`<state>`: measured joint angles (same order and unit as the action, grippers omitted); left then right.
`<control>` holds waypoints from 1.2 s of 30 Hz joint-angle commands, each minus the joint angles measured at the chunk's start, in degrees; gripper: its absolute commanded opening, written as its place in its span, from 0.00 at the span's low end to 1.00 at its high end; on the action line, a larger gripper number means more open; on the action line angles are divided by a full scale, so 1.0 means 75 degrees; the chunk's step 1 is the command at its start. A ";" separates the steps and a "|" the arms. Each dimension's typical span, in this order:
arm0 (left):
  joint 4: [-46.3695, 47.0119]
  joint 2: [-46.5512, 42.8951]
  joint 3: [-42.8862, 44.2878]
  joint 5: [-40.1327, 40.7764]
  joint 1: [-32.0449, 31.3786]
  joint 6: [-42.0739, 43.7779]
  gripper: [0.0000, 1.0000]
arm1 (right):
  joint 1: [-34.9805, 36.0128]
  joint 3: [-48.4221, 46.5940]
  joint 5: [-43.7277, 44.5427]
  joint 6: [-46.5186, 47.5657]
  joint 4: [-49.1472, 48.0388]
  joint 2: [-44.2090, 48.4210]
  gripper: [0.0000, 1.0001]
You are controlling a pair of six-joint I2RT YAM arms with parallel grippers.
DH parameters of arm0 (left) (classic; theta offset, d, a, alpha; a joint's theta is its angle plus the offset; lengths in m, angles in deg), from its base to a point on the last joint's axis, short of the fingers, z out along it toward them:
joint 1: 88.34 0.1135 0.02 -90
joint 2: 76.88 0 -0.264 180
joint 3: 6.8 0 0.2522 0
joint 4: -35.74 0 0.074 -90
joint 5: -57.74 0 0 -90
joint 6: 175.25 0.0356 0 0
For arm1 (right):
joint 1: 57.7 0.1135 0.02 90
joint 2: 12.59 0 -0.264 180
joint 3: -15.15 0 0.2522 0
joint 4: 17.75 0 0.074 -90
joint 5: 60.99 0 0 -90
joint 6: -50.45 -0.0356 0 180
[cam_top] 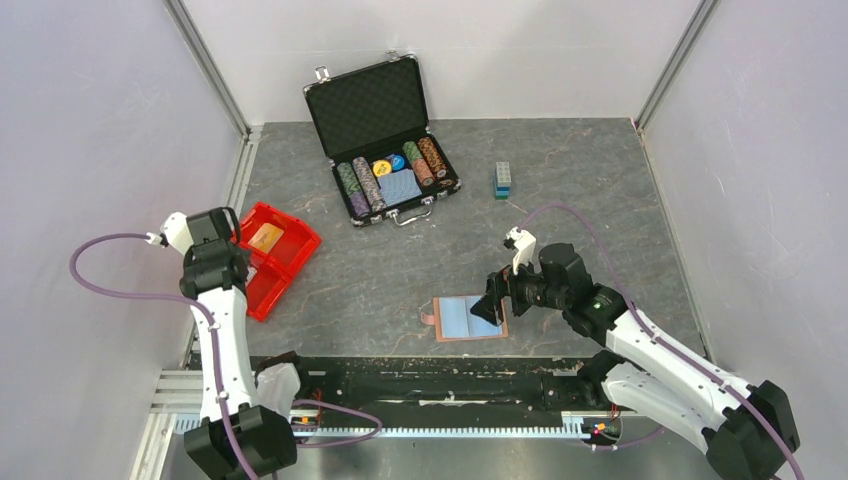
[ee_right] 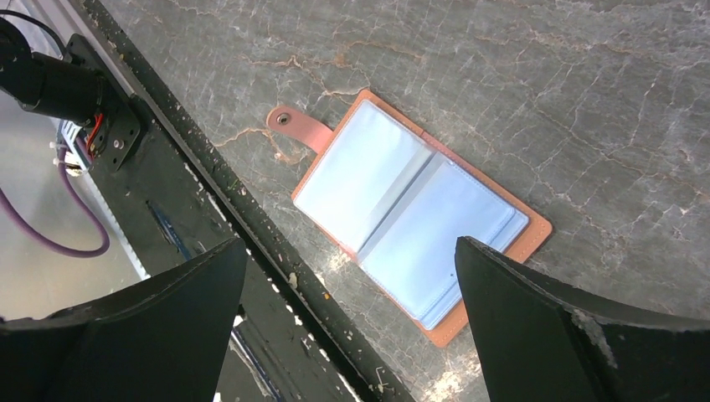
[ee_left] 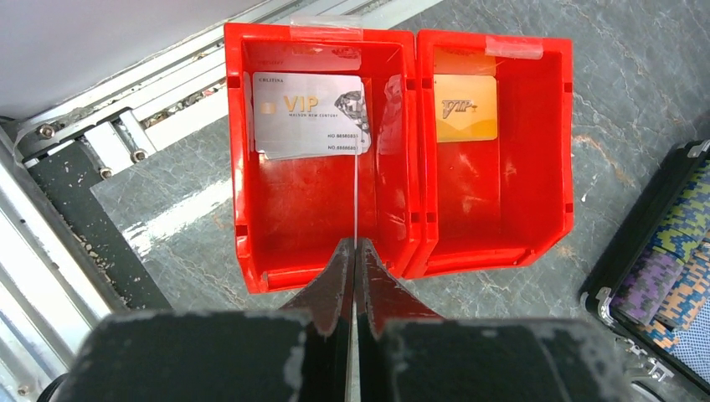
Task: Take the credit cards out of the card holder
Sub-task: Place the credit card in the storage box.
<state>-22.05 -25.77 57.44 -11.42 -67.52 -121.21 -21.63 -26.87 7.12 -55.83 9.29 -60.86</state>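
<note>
The card holder lies open near the table's front edge, brown outside with a light-blue lining and its tab to the left. In the right wrist view it shows flat, with no card visible in it. My right gripper is open just above its right half, jaws wide. My left gripper is shut on a thin credit card, seen edge-on, over the left compartment of the red bin. A pale VIP card lies in that compartment. An orange-yellow card lies in the right one.
The red bin sits at the left by the metal frame rail, under my left gripper. An open black poker-chip case stands at the back centre, and its corner shows in the left wrist view. A small blue-green block lies at the back right.
</note>
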 commanded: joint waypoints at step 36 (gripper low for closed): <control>0.1911 0.1634 -0.0595 -0.1354 0.1247 0.0667 0.02 | -0.0041 -0.0856 -0.0509 -0.0055 0.0383 -0.0009 0.98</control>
<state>-10.38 -14.55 52.23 -19.13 -59.76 -119.82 -21.63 -29.93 4.45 -55.65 14.36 -60.62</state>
